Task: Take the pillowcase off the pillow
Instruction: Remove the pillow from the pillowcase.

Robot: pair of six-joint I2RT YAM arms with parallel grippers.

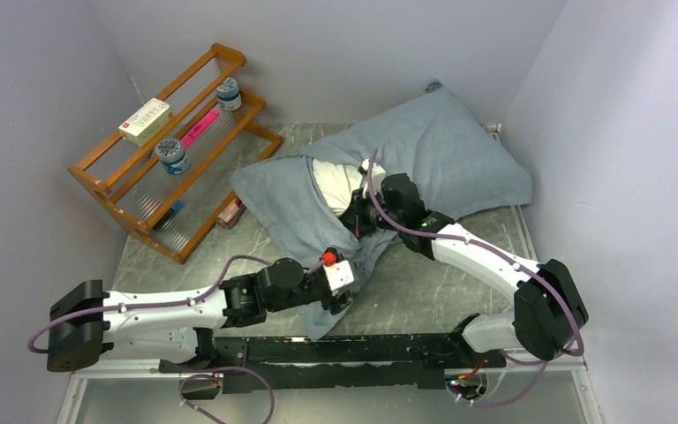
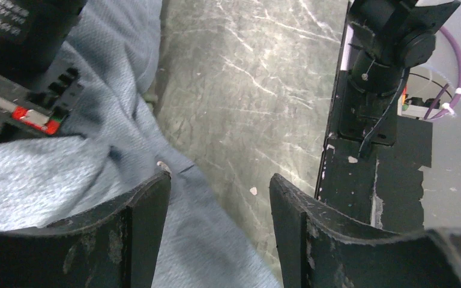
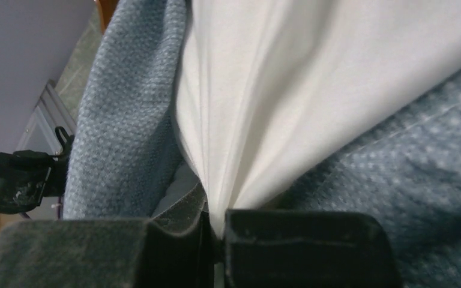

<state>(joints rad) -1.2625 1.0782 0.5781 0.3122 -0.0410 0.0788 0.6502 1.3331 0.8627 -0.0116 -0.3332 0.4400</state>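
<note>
limp, light pillowcase (image 1: 459,150) should suit an edge pinch; right gripper (image 3: 216,231) clamps the soft pillow (image 3: 288,90), left gripper (image 2: 219,204) gapes, seemingly empty.

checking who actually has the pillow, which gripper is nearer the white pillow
Right. The right gripper is shut on a fold of the pillow at the mouth of the pillowcase. The left gripper is open over the cover's near edge, apart from the pillow.
</note>
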